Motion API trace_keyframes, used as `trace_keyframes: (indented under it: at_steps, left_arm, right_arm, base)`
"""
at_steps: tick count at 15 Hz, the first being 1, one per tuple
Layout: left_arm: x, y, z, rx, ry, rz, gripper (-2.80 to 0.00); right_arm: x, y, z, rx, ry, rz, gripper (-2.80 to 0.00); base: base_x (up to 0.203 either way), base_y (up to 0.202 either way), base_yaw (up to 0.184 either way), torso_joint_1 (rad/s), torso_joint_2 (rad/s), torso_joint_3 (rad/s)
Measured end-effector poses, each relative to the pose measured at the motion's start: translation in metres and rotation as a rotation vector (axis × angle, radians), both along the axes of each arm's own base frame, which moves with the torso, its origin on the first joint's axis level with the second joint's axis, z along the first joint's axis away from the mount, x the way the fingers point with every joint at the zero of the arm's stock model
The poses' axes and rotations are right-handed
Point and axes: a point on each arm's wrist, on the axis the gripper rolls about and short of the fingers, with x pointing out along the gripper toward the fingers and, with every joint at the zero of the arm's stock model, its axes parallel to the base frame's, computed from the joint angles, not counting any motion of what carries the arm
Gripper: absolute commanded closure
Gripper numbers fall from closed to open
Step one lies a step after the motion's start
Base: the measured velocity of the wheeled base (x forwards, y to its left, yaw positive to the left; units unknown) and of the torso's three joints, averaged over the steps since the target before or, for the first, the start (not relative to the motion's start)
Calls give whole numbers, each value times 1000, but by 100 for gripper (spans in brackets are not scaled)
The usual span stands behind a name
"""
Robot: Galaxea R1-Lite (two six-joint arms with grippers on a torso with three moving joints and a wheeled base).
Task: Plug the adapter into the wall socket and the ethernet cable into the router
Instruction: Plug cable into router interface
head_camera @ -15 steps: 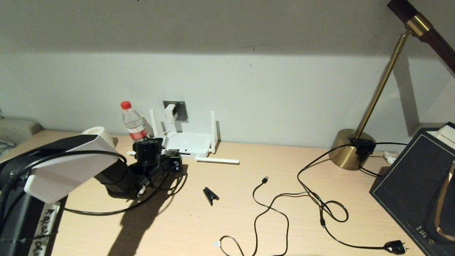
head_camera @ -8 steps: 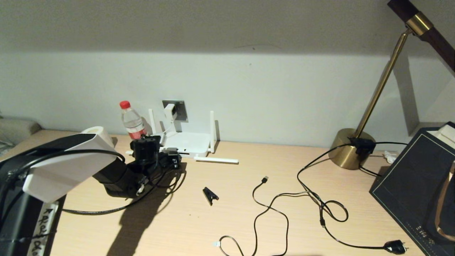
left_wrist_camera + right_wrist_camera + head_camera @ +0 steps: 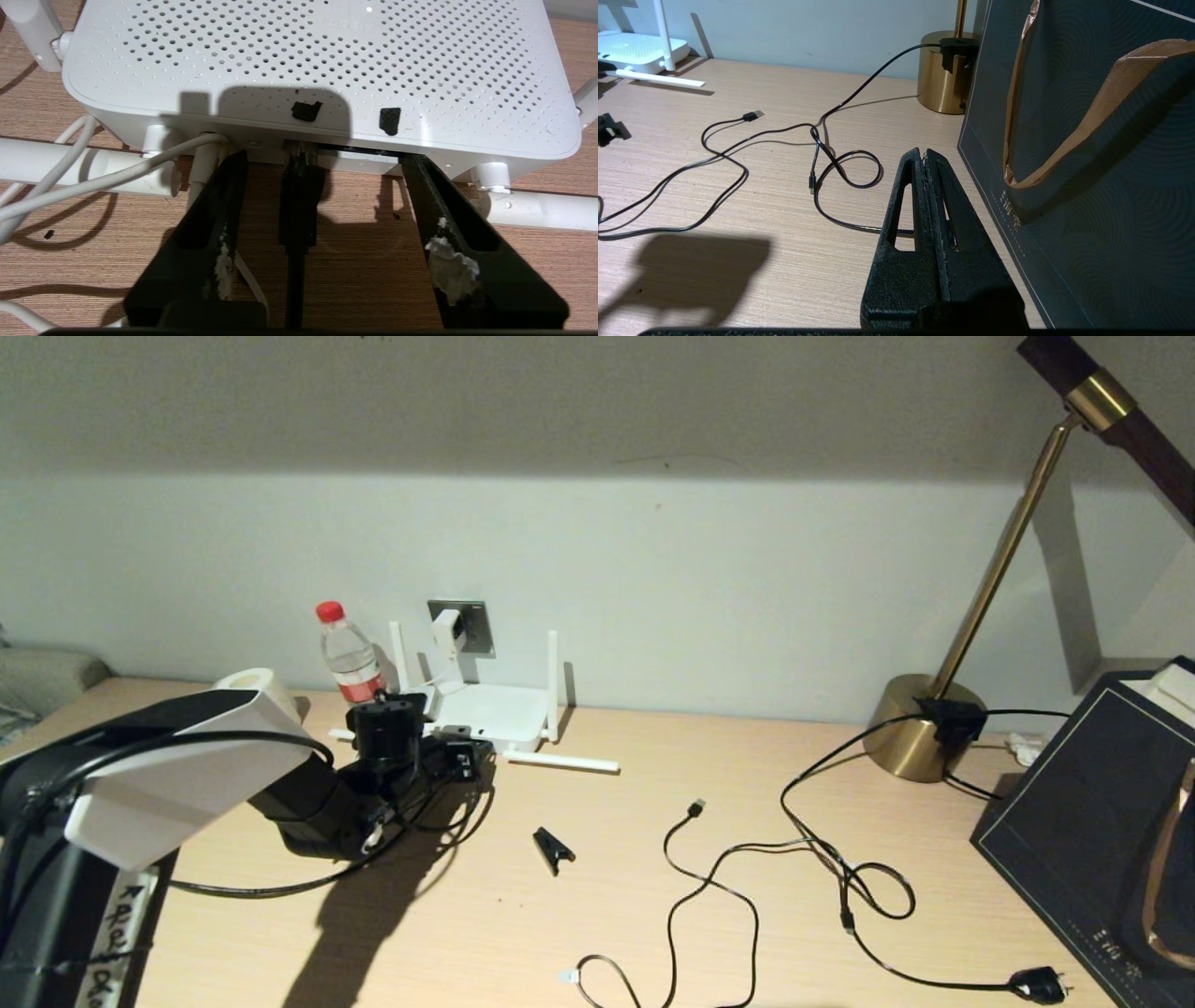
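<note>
The ethernet cable [image 3: 299, 205] sits centre frame in the left wrist view, its connector already in a port on the router [image 3: 317, 60] edge. The left gripper [image 3: 322, 163] straddles it, fingers spread wide and touching nothing. The cable looks stiff but light; the moulded boot behind the clear tip seems the best grip (the thin latch is probably fragile). The adapter [image 3: 447, 630] sits in the wall socket [image 3: 476, 625], upper left of centre in the head view. A water bottle [image 3: 347, 655] stands left of the router, contents indistinct. The right gripper [image 3: 926, 161] hangs pressed together beside a dark bag [image 3: 1087, 163].
</note>
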Motion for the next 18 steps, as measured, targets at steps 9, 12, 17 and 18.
trace_keyframes:
  at_steps: [9, 12, 17, 18]
  left_arm:
    - [-2, 0, -5, 2, 1, 2, -280]
    - [-3, -1, -6, 3, 8, -1, -280]
    - [-6, -3, -6, 3, -1, -7, -280]
    - [-8, -4, -6, 1, -14, -9, -280]
  right_arm:
    - [0, 0, 0, 0, 0, 0, 0]
    - [0, 0, 0, 0, 0, 0, 0]
    - [0, 0, 0, 0, 0, 0, 0]
    - [0, 0, 0, 0, 0, 0, 0]
  base:
    - [0, 0, 0, 0, 0, 0]
    - [0, 0, 0, 0, 0, 0]
    - [0, 0, 0, 0, 0, 0]
    - [0, 0, 0, 0, 0, 0]
